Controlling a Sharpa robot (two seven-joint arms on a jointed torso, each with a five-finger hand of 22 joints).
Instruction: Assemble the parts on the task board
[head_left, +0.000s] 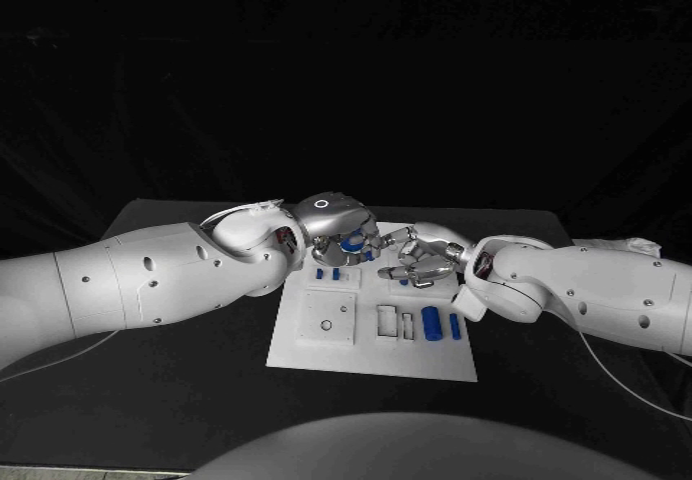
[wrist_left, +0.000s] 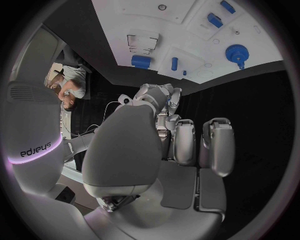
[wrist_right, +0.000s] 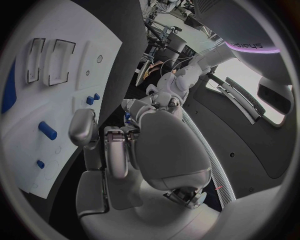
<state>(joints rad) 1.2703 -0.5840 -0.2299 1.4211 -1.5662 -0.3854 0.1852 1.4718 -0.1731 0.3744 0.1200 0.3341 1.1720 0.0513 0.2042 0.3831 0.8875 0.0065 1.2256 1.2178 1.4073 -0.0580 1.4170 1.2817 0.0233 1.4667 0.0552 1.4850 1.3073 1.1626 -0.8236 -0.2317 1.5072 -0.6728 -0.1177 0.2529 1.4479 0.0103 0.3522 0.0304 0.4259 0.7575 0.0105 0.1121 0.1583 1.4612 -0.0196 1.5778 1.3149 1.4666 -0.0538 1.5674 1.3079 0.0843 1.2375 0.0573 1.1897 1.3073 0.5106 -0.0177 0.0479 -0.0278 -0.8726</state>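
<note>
Head view: both of my hands meet over the far edge of the board (head_left: 325, 345), which lies in the middle of the black table (head_left: 173, 370). My left hand (head_left: 339, 235) has its fingers curled round a small blue part (head_left: 351, 241) and holds it above the board's far edge. My right hand (head_left: 415, 262) sits just beside it, fingers curled in toward the left hand; I cannot tell whether it grips anything. On the board near that edge stand two small blue pegs (head_left: 327, 272), side by side. Toward the right side of the board lie a thick blue cylinder (head_left: 430, 325) and, just beside it, a thinner blue bar (head_left: 454, 326). Left of these are two rectangular slots (head_left: 387, 321) and a raised white square with a hole (head_left: 327, 321).

Left wrist view: a blue gear (wrist_left: 236, 53) lies on the board's white face, well apart from the blue block (wrist_left: 140, 61).
</note>
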